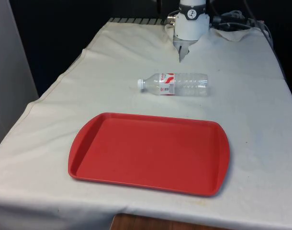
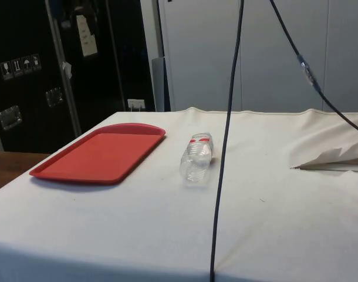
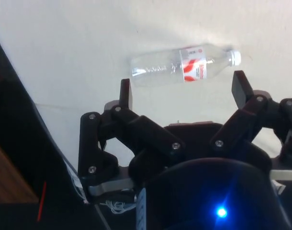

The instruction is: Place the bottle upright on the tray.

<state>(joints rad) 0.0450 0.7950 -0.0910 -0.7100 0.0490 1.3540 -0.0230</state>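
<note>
A clear plastic bottle (image 1: 174, 84) with a red and white label and a white cap lies on its side on the white cloth, its cap towards the front view's left. It also shows in the side view (image 2: 196, 157) and the wrist view (image 3: 184, 66). A red tray (image 1: 151, 152) (image 2: 100, 153) lies nearer the front edge, bare, apart from the bottle. My gripper (image 1: 183, 53) hangs above the cloth behind the bottle, not touching it. In the wrist view its fingers (image 3: 125, 93) stand wide apart, open, with nothing between them (image 3: 182, 88).
A crumpled fold of cloth and cables (image 1: 237, 28) lie at the far right of the table. A black cable (image 2: 226, 141) hangs down across the side view. The cloth's left edge (image 1: 60, 81) drops off beside a dark gap.
</note>
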